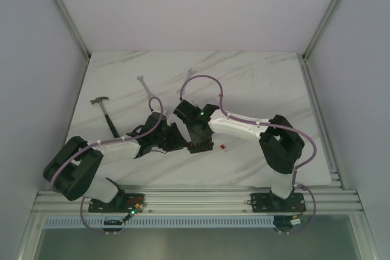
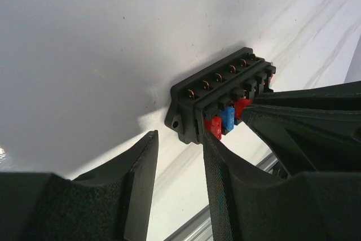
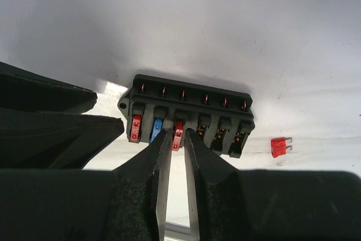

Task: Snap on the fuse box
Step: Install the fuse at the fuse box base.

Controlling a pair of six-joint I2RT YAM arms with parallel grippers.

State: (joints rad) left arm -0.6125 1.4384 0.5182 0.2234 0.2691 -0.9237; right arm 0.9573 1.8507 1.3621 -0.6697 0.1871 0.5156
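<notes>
Fuse box (image 3: 189, 114) is lying on the desk (image 3: 225, 26) between our two arms. We are pinching the red fuse (image 3: 178, 127) in its third slot, counting from the end nearest the left gripper (image 2: 180, 139). The right gripper (image 3: 177, 139) fingers are nearly closed on it. We are judging that a straight, square push will seat it. The left fingers are standing released, one bracing the box's end. A spare fuse (image 3: 280, 147) is lying just beside the far end.

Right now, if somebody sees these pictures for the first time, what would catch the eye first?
The black fuse box, in the middle of the white table, has three of its six slots filled. The right gripper has its jaws narrowed around the third fuse, a red one. A loose red fuse lies on the table beside the box, toward the right arm.
</notes>
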